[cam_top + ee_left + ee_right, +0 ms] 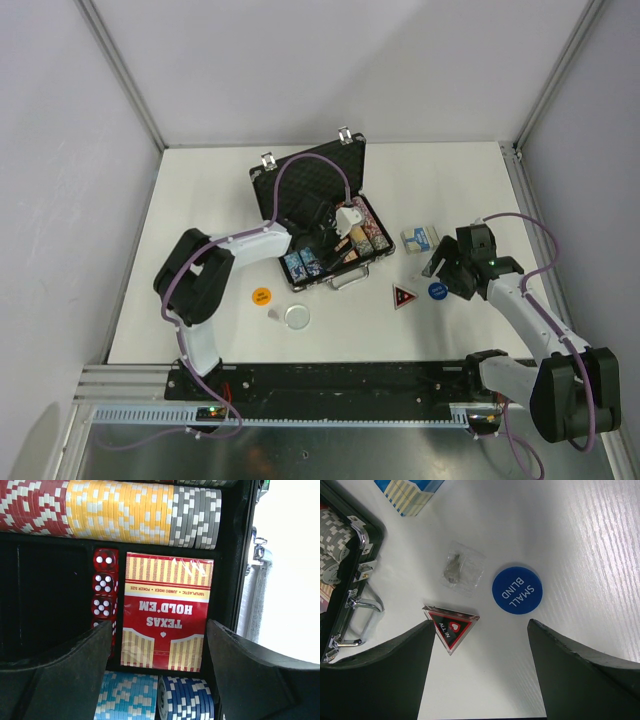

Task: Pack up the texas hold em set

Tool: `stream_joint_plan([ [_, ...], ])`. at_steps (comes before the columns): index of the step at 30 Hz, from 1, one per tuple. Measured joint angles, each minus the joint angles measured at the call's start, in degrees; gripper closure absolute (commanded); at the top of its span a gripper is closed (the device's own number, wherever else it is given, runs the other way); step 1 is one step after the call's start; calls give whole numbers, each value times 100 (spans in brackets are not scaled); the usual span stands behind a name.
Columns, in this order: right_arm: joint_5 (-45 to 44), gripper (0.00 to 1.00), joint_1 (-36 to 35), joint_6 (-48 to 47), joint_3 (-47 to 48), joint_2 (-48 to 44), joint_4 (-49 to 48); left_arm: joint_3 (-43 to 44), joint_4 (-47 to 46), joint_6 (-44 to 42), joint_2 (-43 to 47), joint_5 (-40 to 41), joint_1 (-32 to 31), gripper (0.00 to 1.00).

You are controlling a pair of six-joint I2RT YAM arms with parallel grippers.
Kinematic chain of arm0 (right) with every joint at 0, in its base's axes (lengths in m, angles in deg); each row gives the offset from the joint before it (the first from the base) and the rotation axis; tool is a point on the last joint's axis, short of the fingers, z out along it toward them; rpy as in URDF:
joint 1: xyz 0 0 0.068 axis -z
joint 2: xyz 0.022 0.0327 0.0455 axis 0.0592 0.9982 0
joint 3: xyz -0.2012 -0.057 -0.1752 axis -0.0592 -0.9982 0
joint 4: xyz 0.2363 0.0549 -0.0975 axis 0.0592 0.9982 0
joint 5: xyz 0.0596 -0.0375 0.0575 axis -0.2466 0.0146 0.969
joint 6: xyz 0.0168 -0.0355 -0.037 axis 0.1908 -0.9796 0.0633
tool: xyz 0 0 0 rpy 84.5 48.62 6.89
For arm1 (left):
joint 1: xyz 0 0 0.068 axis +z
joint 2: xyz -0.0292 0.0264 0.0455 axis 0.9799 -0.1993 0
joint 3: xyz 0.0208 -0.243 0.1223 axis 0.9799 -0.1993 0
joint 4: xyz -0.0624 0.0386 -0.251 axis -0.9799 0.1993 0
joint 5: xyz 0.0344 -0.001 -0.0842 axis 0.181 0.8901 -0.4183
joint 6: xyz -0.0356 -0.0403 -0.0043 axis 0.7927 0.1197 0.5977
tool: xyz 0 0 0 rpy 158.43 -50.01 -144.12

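Observation:
The black silver-trimmed briefcase lies open mid-table, lid raised at the back. My left gripper hovers inside it, open; in its wrist view the left gripper straddles a red Texas Hold'em deck lying in its slot beside red dice, between rows of chips. My right gripper is open and empty above the table; the right gripper stands just short of the red triangle and blue Small Blind button. A blue deck lies right of the case.
An orange button and a pale round button lie in front of the case on the left. A small clear bag with keys sits between the blue deck and the triangle. The case handle faces the arms.

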Motion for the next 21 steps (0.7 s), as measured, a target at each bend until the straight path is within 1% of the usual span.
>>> stream_joint_plan([
  [3, -2, 19, 0, 0, 0, -2, 15, 0, -7, 0, 2, 22, 2, 19],
  [9, -2, 19, 0, 0, 0, -22, 17, 0, 0, 9, 122, 28, 2, 27],
  [11, -4, 19, 0, 0, 0, -33, 20, 0, -2, 24, 201, 28, 2, 28],
  [14, -4, 19, 0, 0, 2, -46, 22, 0, -2, 70, 356, 26, 2, 28],
  [18, -4, 20, 0, 2, 0, -61, 20, 2, -4, 151, 538, 13, 0, 26],
  [21, -9, 23, 2, 24, 0, -114, 13, 81, 15, 223, 590, -22, -46, 23],
])
